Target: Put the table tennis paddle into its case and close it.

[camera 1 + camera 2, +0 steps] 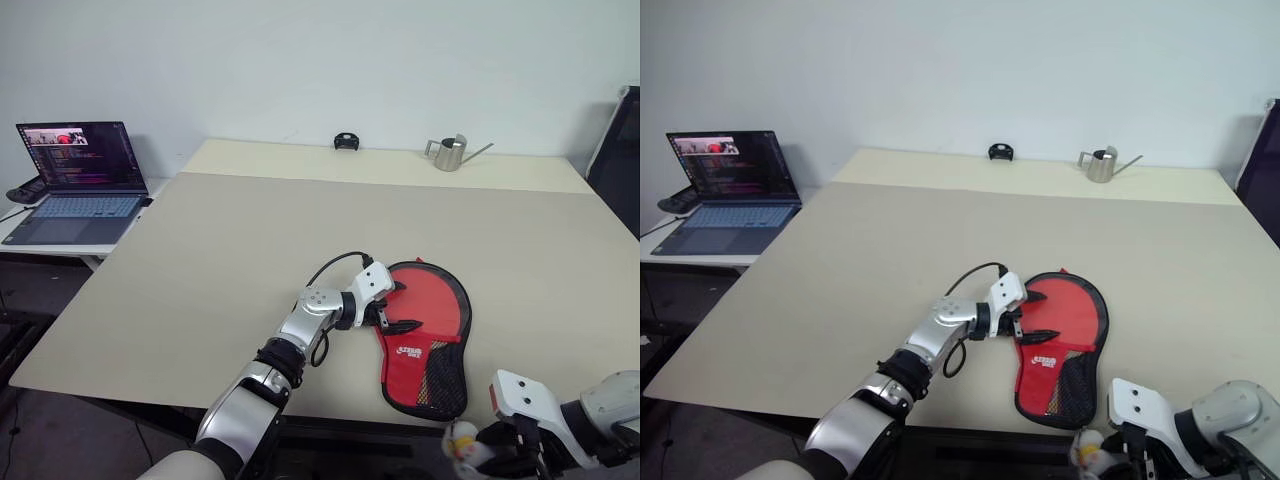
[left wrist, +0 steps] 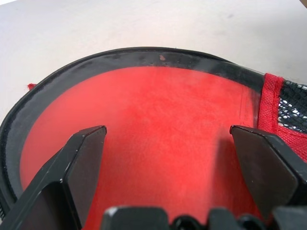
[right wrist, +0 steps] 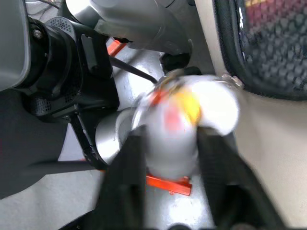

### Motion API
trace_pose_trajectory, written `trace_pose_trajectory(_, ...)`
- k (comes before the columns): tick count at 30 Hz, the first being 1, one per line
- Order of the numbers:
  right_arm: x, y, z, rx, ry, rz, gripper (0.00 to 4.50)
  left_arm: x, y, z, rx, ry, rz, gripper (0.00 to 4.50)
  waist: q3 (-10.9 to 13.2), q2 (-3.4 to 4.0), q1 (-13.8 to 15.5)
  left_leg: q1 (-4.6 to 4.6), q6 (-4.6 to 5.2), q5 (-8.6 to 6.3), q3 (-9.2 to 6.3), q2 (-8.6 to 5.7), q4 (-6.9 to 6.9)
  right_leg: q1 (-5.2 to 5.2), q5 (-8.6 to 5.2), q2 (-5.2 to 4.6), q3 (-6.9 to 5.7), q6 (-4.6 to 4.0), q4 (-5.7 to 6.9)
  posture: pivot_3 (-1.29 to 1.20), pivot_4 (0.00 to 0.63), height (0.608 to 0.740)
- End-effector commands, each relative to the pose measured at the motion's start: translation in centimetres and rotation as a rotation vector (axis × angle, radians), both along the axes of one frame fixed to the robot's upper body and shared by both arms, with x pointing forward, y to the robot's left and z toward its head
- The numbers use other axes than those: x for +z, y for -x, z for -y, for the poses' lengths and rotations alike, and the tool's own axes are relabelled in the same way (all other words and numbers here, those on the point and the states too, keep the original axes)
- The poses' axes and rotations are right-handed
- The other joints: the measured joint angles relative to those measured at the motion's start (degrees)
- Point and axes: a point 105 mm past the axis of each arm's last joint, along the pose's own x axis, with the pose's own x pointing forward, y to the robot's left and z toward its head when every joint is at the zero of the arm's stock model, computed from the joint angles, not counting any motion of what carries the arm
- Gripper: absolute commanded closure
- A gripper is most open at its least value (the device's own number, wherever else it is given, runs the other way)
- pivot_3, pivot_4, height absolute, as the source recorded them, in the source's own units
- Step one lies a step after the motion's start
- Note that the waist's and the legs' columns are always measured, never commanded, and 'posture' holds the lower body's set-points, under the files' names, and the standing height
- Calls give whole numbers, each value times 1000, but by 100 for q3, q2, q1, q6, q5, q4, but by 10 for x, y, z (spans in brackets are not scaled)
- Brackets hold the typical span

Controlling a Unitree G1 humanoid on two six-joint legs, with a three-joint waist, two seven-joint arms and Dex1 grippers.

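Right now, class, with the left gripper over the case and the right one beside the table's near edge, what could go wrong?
1. The open left gripper hovers at the case; a push could slide the flat pouch toward the near table edge, close to its narrow end.
2. The small white plush charm on the case's zipper at the right gripper is beyond that edge; released, it would likely drop and hang from the case.

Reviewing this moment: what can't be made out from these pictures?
- Table tennis paddle: only the closed-looking case shows, so its contents are hidden.
- Zipper: too small in the eye views to tell whether it is fully shut.
- Right gripper: a blurred white, yellow and red object sits between its fingers; grip is unclear.
- Case print: too small to read.
- Left gripper: open over the case; contact can't be judged.
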Motion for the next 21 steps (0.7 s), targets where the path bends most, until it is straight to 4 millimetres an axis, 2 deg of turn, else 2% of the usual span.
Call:
trace_pose_trajectory(1, 16, 1, -6, 16, -49, 8, 2624, -27, 8, -3, -7, -96, -53, 0, 0, 0, -2, 1, 0, 0, 0, 0, 2, 2, 0, 0, 0, 0, 1, 0, 150, 740)
trace_pose_trajectory(7, 42, -8, -5, -27, -104, 49, 2624, -27, 8, -1, -9, -91, -53, 0, -2, -2, -3, 7, 0, 0, 0, 0, 5, 7, 1, 0, 1, 0, 5, 0, 150, 740)
trace_pose_trajectory(12, 72, -43, -1, -107, -161, 187, 2624, -21, 9, -1, -28, -74, -40, 0, -4, -2, -10, 9, 0, 0, 1, 1, 6, 8, 1, 0, 3, 0, 8, 0, 150, 740)
trace_pose_trajectory(15, 80, -67, 3, -160, -187, 267, 2624, -8, 11, -7, -68, -61, 4, 0, -2, -5, -21, 6, 0, 0, 2, 1, 4, 4, 1, 0, 3, -1, 7, 0, 150, 740)
trace_pose_trajectory(21, 82, -90, 8, -207, -208, 308, 2624, 34, 14, -40, -109, -8, 86, 0, 1, 0, -76, -8, 0, 0, 9, 9, -9, -27, -6, 3, 11, -18, 16, 0, 150, 740)
